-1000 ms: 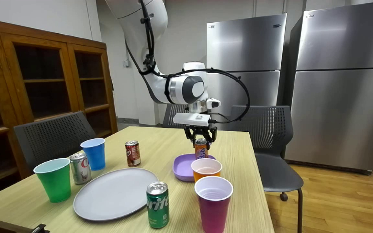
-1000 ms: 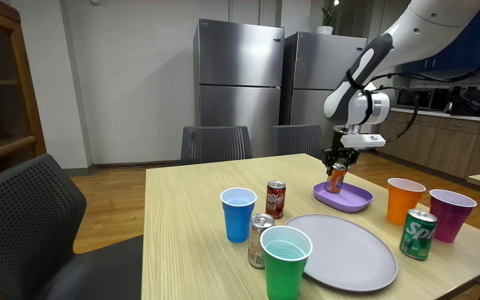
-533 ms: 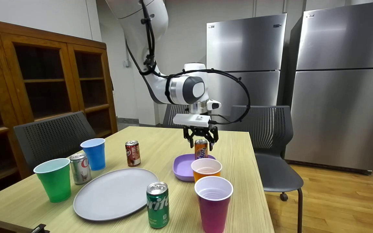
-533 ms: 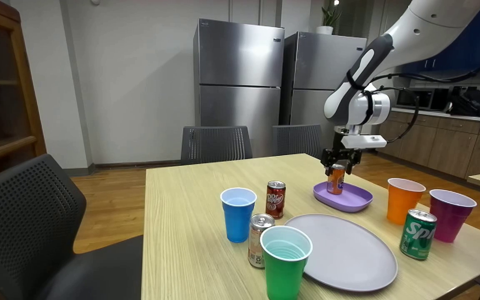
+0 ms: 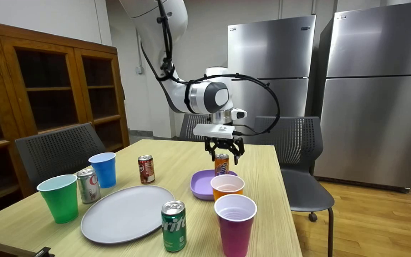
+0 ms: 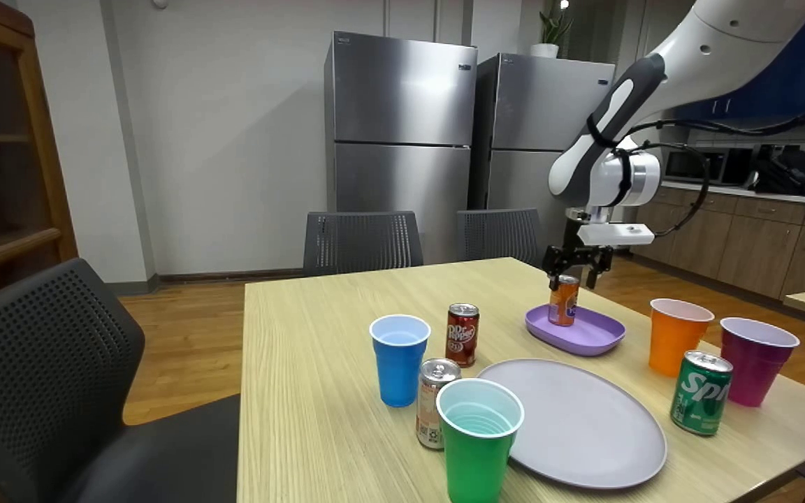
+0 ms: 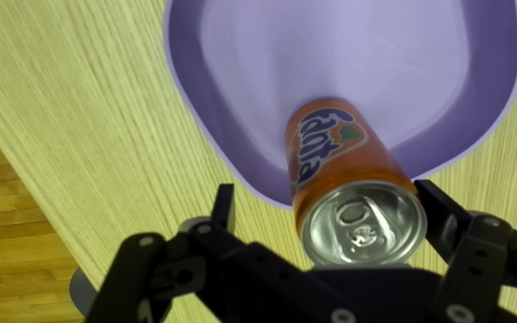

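One finger (image 7: 225,204) of the spread gripper (image 7: 329,204) stands left of centre in the wrist view; next, lower centre, the can (image 7: 341,157), unpinched, upright in the dish (image 7: 375,49), top between the fingers; rightmost, the other finger (image 7: 440,211), just beside it (contact unclear).

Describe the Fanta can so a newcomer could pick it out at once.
On the table, find the purple dish. The can stands upright in it, straddled by the open tool. It is the only orange can and, unlike the orange cup nearby, has a silver top.
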### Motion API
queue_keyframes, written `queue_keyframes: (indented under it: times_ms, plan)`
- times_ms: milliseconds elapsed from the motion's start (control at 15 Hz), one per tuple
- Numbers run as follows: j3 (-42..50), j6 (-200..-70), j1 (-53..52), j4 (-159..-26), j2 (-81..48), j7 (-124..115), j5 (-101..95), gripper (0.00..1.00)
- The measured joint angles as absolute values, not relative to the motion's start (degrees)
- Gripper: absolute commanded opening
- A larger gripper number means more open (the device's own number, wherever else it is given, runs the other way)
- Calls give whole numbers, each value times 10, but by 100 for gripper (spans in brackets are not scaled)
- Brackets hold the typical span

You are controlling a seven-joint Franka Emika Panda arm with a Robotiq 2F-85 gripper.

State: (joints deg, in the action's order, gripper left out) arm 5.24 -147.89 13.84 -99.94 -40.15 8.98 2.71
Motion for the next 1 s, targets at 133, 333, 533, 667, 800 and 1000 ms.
queue_keyframes:
  times_ms: [133,333,533,667,800,1000]
  plan:
    - [52,-1479,141,-1005,-391,90,28,100]
    - [52,-1479,143,-1027,-367,90,28,100]
    - [51,-1480,143,-1058,-338,90,28,100]
    - [51,-1480,142,-1083,-316,90,28,100]
    - [51,-1481,142,-1109,-292,90,28,100]
    - [52,-1481,142,-1154,-254,90,28,100]
